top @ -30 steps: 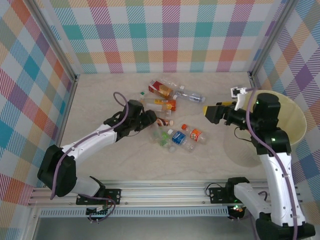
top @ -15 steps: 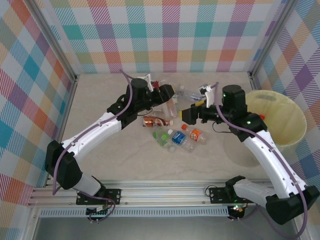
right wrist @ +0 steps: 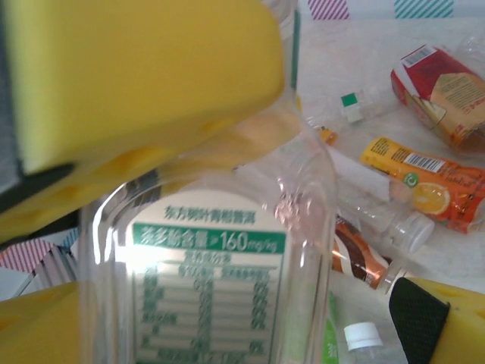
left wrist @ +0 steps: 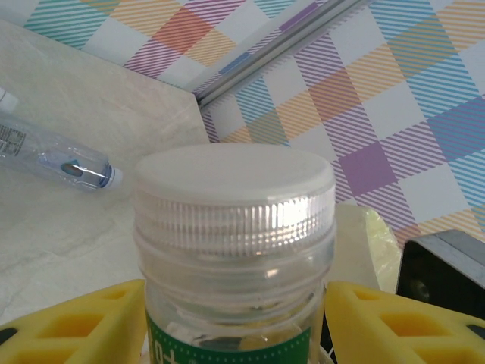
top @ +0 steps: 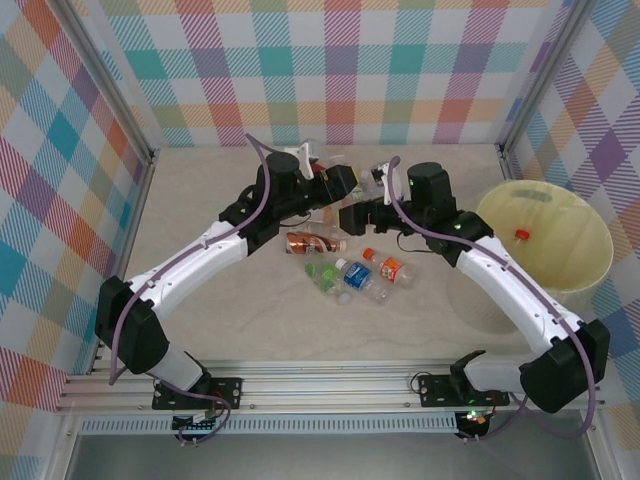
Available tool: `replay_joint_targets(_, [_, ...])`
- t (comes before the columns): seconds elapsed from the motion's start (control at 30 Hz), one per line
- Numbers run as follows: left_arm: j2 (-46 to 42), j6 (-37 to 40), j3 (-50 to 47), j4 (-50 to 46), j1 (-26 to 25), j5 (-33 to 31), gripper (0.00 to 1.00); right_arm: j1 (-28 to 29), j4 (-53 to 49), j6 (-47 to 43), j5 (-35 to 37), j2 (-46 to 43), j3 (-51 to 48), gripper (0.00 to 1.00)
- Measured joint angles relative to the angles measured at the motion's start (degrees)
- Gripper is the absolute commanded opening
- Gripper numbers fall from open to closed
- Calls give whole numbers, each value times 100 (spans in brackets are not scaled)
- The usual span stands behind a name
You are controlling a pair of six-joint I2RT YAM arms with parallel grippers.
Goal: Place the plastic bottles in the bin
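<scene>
My left gripper [left wrist: 235, 307] is shut on a clear plastic bottle [left wrist: 235, 227] with a white cap and a green label, held above the table behind the pile [top: 347, 198]. My right gripper [right wrist: 235, 326] stands open, its fingers on either side of that same bottle [right wrist: 212, 265], and a gap shows at its right finger [right wrist: 436, 318]. In the top view the two grippers meet, left [top: 338, 184] and right [top: 356, 214]. Several more bottles [top: 360, 275] lie on the table, among them a brown one [top: 310, 242]. The bin [top: 570, 285] stands at the right.
A small orange thing [top: 521, 235] lies inside the bin. Red [right wrist: 443, 95] and orange [right wrist: 428, 182] labelled bottles lie under the grippers. A clear bottle [left wrist: 61, 159] lies farther back. Checked walls close in the left, back and right sides.
The left arm lifted the bottle from the pile and carried it up and to the right. The right arm swung left from the bin, still open, and now straddles that bottle.
</scene>
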Motion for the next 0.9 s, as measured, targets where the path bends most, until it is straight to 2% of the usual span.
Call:
replay_joint_targets(0.1, [0,0,0,11,0,-2,43,2,199,24,-31,37,0,100])
replay_joint_targets(0.57, [11,-2,0,94,0,-7,43,63,299,-72,-317,149,-4,60])
replay_joint_targets(0.7, [63,-2,0,98,0,-2,47,63,221,-26,-238,144,-11,51])
replay_joint_targets(0.77, [74,-2,0,96,0,17,56,63,195,-22,-205,133,-20,49])
replay_joint_targets(0.9, [83,63,35,-35,-11,17,91,76,-17,-74,85,42,-20,46])
